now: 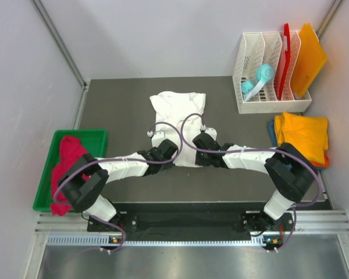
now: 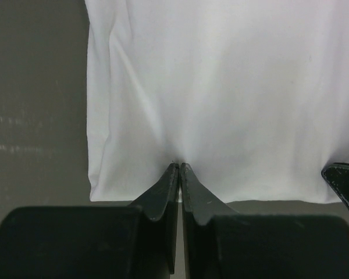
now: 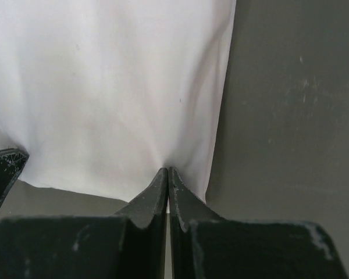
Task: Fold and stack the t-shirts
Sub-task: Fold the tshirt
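The white t-shirt point(image 1: 179, 113) lies on the dark mat in the middle of the table. My left gripper point(image 1: 170, 152) is shut on its near hem near the left corner; the left wrist view shows the cloth point(image 2: 221, 87) puckered at the closed tips point(image 2: 179, 166). My right gripper point(image 1: 199, 145) is shut on the near hem by the right corner, cloth point(image 3: 116, 87) pinched at its tips point(image 3: 167, 170). A crimson-pink shirt point(image 1: 65, 168) lies in the green tray. A yellow-orange shirt point(image 1: 305, 135) lies folded on others at the right.
A green tray point(image 1: 96, 138) sits at the left table edge. A white file rack point(image 1: 262, 103) at the back right holds teal headphones point(image 1: 257, 78), a red board point(image 1: 285, 52) and an orange board point(image 1: 308, 55). Blue and orange cloth edges show under the right stack.
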Controlling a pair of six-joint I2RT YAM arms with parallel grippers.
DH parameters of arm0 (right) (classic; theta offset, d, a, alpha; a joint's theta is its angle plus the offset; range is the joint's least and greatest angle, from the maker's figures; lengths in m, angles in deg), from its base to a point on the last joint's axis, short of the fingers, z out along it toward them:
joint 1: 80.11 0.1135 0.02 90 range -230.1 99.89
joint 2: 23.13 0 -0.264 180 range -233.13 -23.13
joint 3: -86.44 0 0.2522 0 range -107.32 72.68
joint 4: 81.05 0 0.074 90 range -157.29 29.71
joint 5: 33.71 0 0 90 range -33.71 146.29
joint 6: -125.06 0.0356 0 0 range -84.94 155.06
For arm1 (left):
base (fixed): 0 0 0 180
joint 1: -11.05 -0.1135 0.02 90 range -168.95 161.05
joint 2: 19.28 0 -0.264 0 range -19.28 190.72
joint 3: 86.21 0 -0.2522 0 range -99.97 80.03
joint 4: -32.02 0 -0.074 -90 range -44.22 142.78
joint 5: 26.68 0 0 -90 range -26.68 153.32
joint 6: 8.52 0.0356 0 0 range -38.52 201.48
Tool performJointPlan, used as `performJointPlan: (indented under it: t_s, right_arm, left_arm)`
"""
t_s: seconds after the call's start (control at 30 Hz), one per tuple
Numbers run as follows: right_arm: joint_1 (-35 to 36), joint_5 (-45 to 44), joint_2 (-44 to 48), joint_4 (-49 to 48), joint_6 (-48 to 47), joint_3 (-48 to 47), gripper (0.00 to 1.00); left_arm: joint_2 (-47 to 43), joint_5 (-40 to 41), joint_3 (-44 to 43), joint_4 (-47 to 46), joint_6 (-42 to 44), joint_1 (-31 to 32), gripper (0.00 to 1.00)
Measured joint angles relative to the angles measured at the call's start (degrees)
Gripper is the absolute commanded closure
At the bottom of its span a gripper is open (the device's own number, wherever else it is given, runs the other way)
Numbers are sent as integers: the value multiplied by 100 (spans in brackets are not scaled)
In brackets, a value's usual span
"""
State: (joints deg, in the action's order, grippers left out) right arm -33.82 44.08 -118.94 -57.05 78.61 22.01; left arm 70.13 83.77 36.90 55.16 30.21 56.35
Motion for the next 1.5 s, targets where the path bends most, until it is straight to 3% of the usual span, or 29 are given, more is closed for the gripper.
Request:
performJointPlan:
  t_s: [0.37,0.43,0.47,0.5,0.57,0.6,0.67,0.73,0.87,1.17,1.5]
  right_arm:
    - [544,24,1110,-7,673,1182,100]
    - [640,-13,1224,39,756,1279,100]
    - [686,-35,1263,111,769,1287,89]
    - [734,-66,1305,190,776,1287,82]
    - [837,-170,1451,479,798,1285,68]
    - [894,-238,1578,675,787,1285,62]
    - [957,-380,1910,1045,748,1287,49]
    - [970,-544,2319,1287,713,1287,47]
    - [970,-756,2649,1456,651,1287,49]
    - [973,-763,2656,1596,664,1775,51]
    - [973,-765,2929,1596,658,1775,52]
  left_arm:
    - [-1244,9,881,1058,-1062,1064,89]
    - [-1462,0,979,1335,-1209,1231,85]
    - [-1521,9,994,1460,-1272,1281,80]
    - [-1582,50,999,1604,-1327,1357,64]
    - [-1718,227,988,1930,-1432,1523,50]
    - [-1834,341,988,2096,-1488,1624,38]
    - [-2177,516,984,2315,-1556,1757,27]
    - [-2610,708,960,2400,-1620,1814,21]
    - [-2835,1021,881,2404,-1659,1814,22]
    - [-2015,1093,942,2135,-1840,1816,29]
    - [-1644,1379,1001,1939,-2162,1818,46]
